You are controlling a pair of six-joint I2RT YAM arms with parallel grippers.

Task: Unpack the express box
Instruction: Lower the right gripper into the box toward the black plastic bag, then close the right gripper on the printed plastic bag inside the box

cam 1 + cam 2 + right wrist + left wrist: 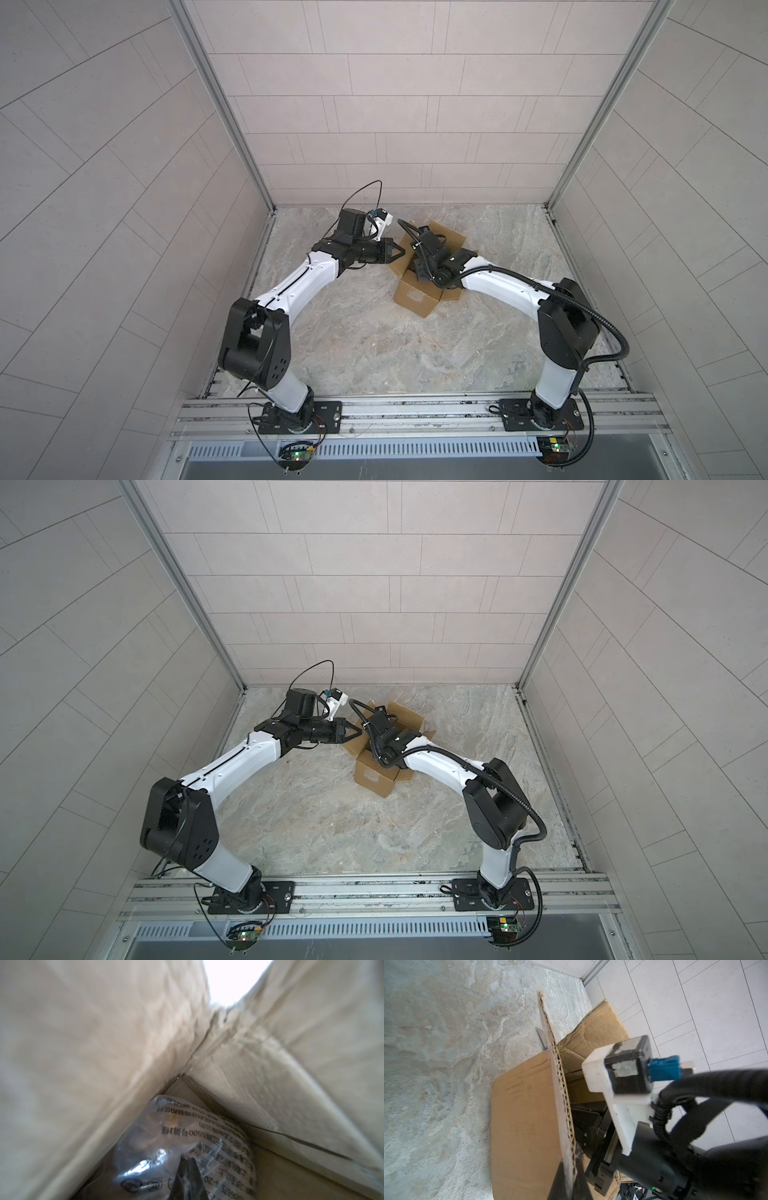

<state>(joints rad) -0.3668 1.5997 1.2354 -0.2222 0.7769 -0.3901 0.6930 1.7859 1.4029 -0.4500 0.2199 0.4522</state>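
The express box (417,297) (374,775) stands on the marble table with its flaps spread open. My left gripper (401,252) (358,732) (569,1184) is shut on the box's left flap (560,1084), whose corrugated edge runs between the dark fingers. My right arm's wrist (432,253) (627,1068) reaches down into the box, so its gripper is hidden in both top views. In the right wrist view, the right gripper (188,1160) is shut on a clear crinkly bag (187,1132) with black print, lying on the box floor near a corner.
Tiled walls (374,124) close in the back and both sides of the marble table (374,353). An aluminium rail (415,411) carrying both arm bases runs along the front edge. The box walls (104,1043) stand close around the right gripper.
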